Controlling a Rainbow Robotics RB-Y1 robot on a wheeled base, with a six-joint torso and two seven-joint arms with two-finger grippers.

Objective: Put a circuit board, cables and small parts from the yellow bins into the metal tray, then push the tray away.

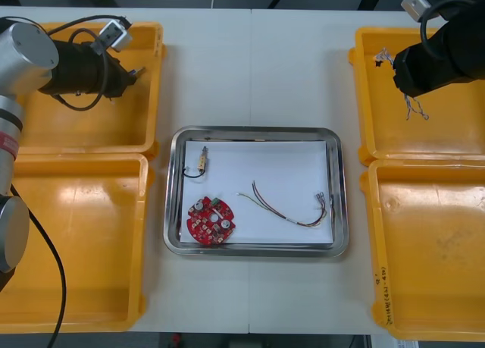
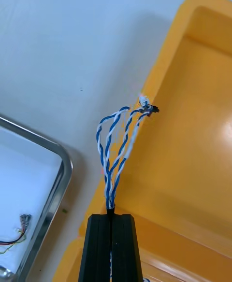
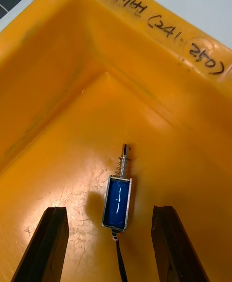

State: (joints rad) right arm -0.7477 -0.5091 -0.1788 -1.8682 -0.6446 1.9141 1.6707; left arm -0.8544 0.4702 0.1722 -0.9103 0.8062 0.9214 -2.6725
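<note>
In the centre metal tray (image 1: 255,250), a circuit board (image 1: 211,221), red and yellow cable (image 1: 288,211) and small metal part (image 1: 203,159) are already laid. Upper right, a blue and white cable (image 2: 116,147) is clamped in the right gripper (image 2: 111,217), undelivered. Upper left, the left gripper (image 3: 110,209) is spread astride a blue metal part (image 3: 117,204) in a yellow bin (image 3: 58,69). The tray push remains. Rim handwriting (image 3: 159,23) is read roughly as "(24V 250)"

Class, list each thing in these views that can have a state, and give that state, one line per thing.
left tool: open, fingers astride the blue small part.
blue small part: lying on the yellow bin floor, not gripped.
right tool: shut on the blue and white cable.
blue and white cable: gripped, loops free.
metal tray: white inside, partly loaded.
circuit board: lying in tray.
red and yellow cable: lying in tray.
</note>
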